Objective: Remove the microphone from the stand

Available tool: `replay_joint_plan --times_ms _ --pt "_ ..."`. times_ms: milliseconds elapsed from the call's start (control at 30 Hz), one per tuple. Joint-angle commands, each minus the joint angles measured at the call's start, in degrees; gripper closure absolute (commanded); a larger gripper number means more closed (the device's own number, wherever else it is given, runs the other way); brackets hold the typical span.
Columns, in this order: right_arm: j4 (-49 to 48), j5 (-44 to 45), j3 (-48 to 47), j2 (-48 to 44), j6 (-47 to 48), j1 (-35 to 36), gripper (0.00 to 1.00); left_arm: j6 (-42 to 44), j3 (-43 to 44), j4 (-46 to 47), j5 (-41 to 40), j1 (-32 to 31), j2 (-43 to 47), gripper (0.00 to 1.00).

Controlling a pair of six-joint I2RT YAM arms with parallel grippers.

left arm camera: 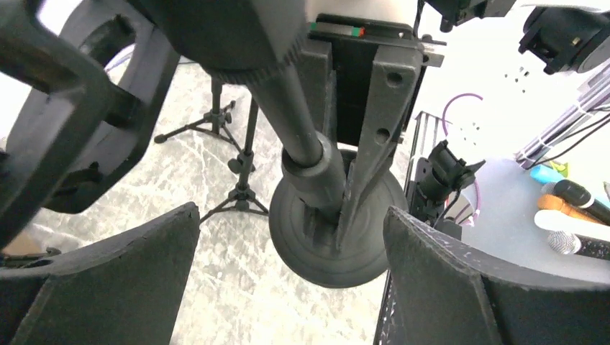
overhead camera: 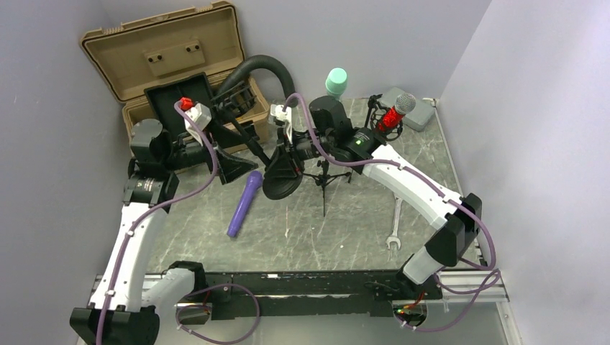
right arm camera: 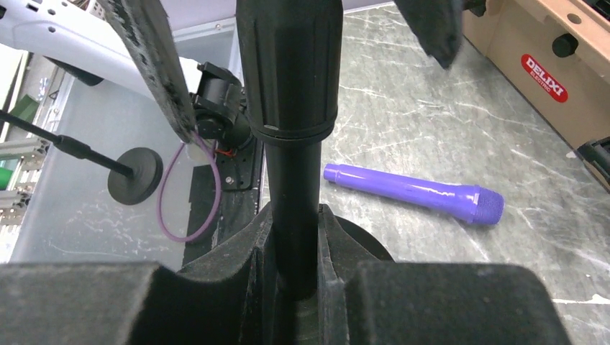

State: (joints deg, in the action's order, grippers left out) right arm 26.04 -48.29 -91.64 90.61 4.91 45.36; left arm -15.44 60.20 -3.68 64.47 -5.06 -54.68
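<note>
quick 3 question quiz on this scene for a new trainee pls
1. True or false: the purple microphone lies flat on the table.
2. Which gripper is clamped on the black pole? A left, B right, C both.
3. Fill in: the left gripper has its fingers spread, so it is ___.

Key: 1 true. 2 B, the right gripper. 3 open.

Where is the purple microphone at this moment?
The purple microphone lies flat on the table, left of centre in the top view, just left of the round stand base; the right wrist view shows it beyond the stand pole.
</note>
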Motion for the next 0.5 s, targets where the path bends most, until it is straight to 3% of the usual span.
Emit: replay_joint_plan --times_ms 0,167,467 --pt "-6.71 -3.92 0.89 -5.08 -0.12 -1.52 1.0 22.43 7.33 -21.83 -0.77 1.68 2.84 0.01" --pt "-7.32 -4.76 2.5 -6.18 0.17 -2.22 1.0 31.32 15.17 -35.04 -12.02 2.89 5.32 0.01" --pt "-7.59 -6.43 3.57 -5.55 0.37 -2.22 1.0 39.62 34.29 -47.85 -15.32 2.94 5.64 0.01"
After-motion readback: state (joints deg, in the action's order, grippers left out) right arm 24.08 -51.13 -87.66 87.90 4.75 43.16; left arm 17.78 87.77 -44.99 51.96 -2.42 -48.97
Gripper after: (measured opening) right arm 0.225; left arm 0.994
